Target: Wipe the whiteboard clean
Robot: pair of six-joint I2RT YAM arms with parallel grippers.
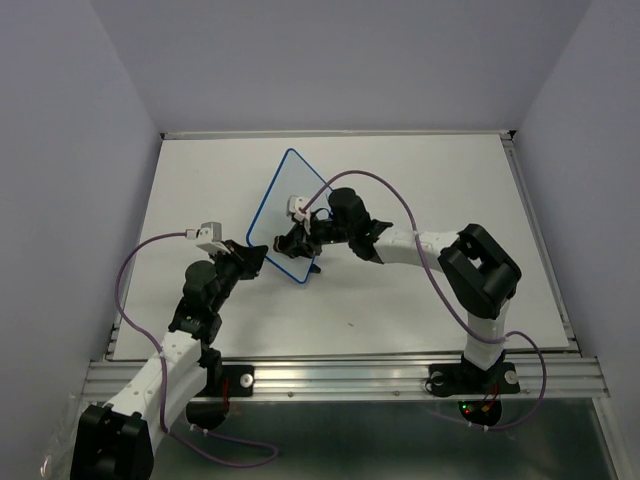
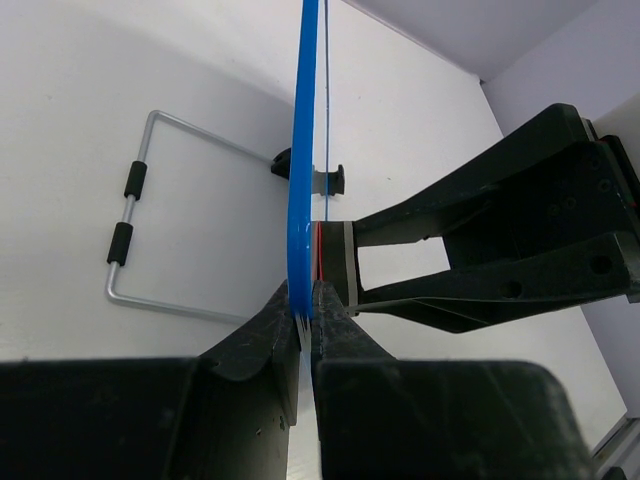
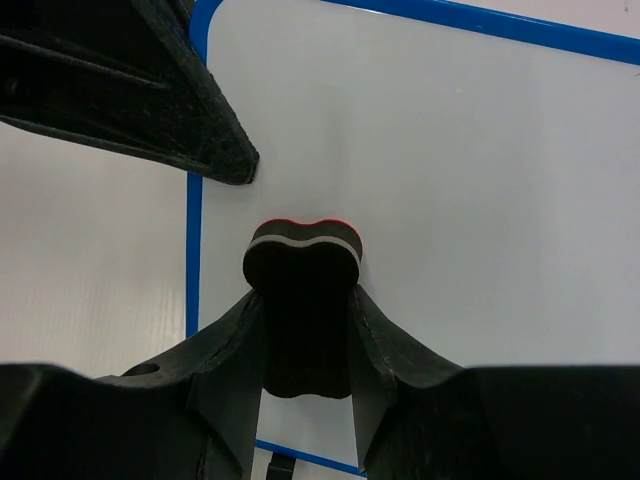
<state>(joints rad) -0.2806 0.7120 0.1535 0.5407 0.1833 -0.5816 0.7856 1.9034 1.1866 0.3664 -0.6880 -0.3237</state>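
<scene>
Two grippers meet at the whiteboard [image 1: 287,200], which is held up on edge near the middle of the table [image 1: 430,180], somewhat toward the left edge. Its near-left rim is pinched by the left gripper [image 1: 260,261], whose fingers [image 2: 345,345] are closed tight on the blue frame. An eraser [image 3: 300,290] is clasped by the right gripper [image 3: 305,320], with the fingers drawn in against its dark sides, and its red-faced end is pressed to the board. The part of the face shown from the right wrist is plain white; the rest is covered by the eraser or cut off. From the left wrist the board is seen edge-on only. A wire stand [image 2: 120,243] lies flat on the table beside it; its joint to the board is a black clip.
</scene>
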